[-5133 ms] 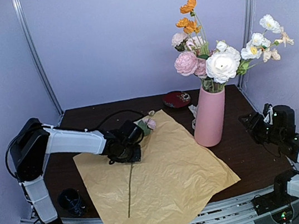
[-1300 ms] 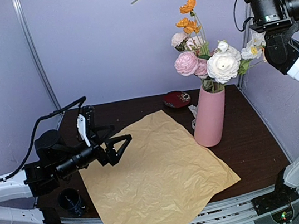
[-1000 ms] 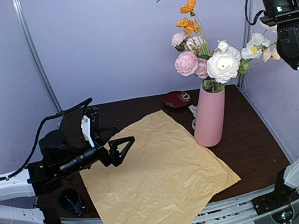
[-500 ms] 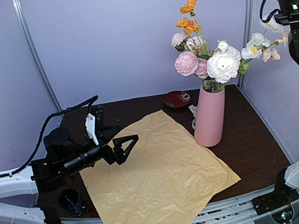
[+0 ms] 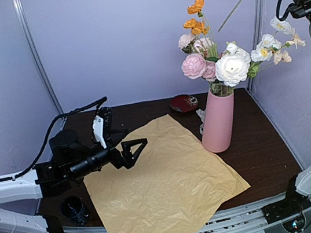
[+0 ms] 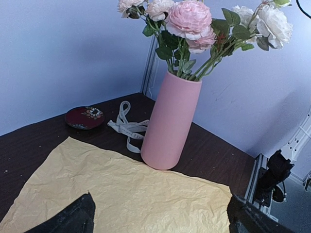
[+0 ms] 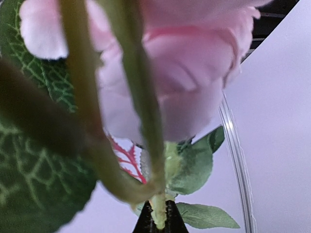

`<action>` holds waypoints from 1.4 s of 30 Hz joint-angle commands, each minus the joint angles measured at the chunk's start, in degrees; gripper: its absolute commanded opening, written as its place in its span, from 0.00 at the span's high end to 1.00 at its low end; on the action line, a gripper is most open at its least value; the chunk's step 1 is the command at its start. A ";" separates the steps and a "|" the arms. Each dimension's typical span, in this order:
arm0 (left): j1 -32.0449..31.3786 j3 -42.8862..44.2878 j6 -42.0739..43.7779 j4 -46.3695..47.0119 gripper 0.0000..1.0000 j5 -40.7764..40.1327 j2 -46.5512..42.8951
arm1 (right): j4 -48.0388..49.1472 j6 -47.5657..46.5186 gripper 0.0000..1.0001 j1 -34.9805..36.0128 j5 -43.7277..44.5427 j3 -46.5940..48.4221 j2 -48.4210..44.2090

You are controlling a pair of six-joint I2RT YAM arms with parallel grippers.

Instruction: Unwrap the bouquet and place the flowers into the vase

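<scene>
Flat crinkly yellow-tan paper sheet (image 5: 171, 184) lies spread open; tall smooth pink cylindrical vase (image 5: 218, 122) beside it holds most flowers (image 5: 224, 65); left gripper (image 5: 140, 153) gapes wide, empty, over paper; right gripper (image 7: 158, 224) pinches one thin-stemmed pink flower (image 7: 194, 58) high above vase; likely light, bendy, bloom crushable, so grip the stem; no readable writing.

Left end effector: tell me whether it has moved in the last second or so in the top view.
Yes. The open left end effector has slid right, toward the pink vase, farther over the yellow paper.
</scene>
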 commanded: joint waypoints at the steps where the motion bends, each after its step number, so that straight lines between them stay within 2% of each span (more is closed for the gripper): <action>1: -0.04 1.97 0.64 0.30 0.02 0.58 0.75 | -10.09 0.76 1.00 -0.23 2.99 -2.32 0.40; 10: -0.04 2.10 1.18 -0.09 0.02 0.67 2.07 | -25.92 8.58 1.00 -0.30 3.35 0.48 2.64; 17: -0.04 1.76 1.39 -0.13 0.02 1.01 2.81 | -33.92 12.41 1.00 -0.29 5.74 -0.57 2.95; 26: -0.04 1.53 0.02 0.75 0.02 2.70 4.75 | -33.55 18.03 1.00 -1.65 4.62 -9.83 0.37; 34: -0.04 1.19 -0.57 0.88 0.02 2.97 4.99 | -37.26 26.24 1.00 -6.11 0.00 -11.74 0.12; 42: -0.04 0.61 -1.17 1.83 0.02 3.43 5.50 | -40.13 29.56 1.00 -8.37 -1.79 -11.82 0.88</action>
